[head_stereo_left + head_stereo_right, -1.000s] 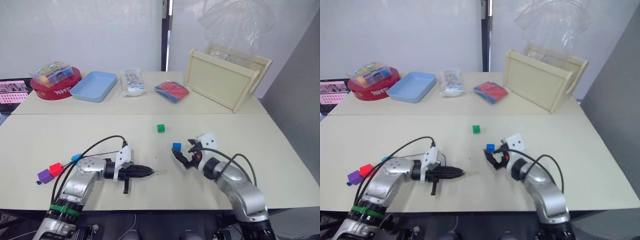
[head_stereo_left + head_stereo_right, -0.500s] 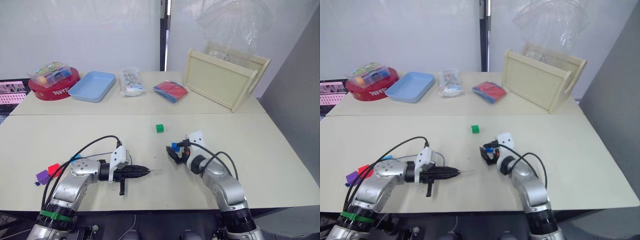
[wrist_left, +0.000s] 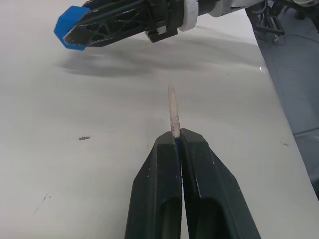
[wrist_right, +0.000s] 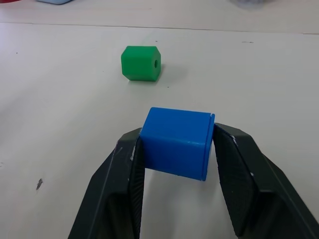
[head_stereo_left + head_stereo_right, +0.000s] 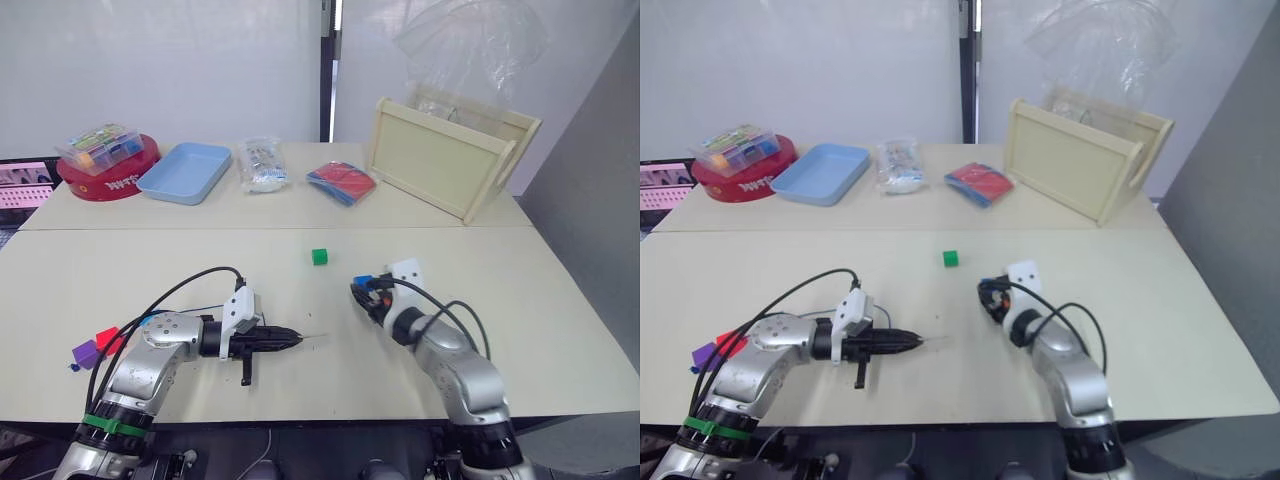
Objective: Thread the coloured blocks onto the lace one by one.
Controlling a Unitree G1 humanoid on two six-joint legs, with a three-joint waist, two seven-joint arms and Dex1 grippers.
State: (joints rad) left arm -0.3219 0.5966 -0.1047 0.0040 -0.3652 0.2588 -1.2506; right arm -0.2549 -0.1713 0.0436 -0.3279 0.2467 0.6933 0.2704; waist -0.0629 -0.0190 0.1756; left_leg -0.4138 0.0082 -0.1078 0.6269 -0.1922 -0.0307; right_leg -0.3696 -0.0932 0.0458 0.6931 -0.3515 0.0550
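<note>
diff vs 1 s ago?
The right gripper has closed on the darker blue block, which lay on the table beside it a second ago, and lifted it. The left gripper stays shut on the lace, tip pointing toward the right arm. The green block and the red and purple blocks are unmoved.

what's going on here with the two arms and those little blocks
The robot is threading blocks onto a lace. Its left claw is shut on the lace, whose pale stiff tip points toward the right claw, which is shut on the darker blue block. The tip and that block are not yet together. A green block sits loose on the table, while the red block and purple block lie near the left arm.
</note>
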